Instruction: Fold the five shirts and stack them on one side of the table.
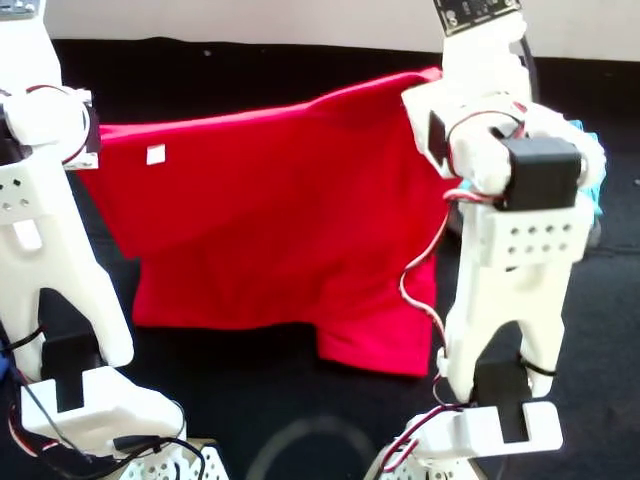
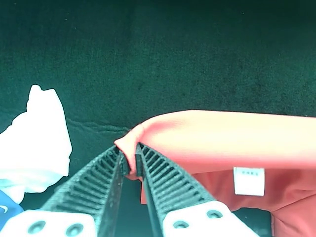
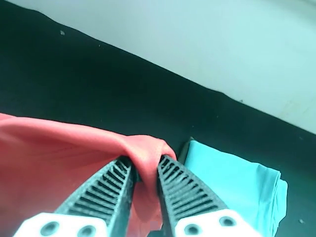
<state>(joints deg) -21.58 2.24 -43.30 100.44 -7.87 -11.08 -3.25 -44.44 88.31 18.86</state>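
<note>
Both grippers were clamped shut on the red shirt (image 1: 270,220), one at each far corner. The left gripper (image 2: 129,148) pinched a bunched bit of edge near the white tag (image 2: 248,181), and the right gripper (image 3: 145,160) pinched the other end. The shirt was stretched wide between them over the black table (image 1: 250,60). A teal shirt (image 3: 232,182) lay beside the right corner, and a white garment (image 2: 39,138) near the left.
</note>
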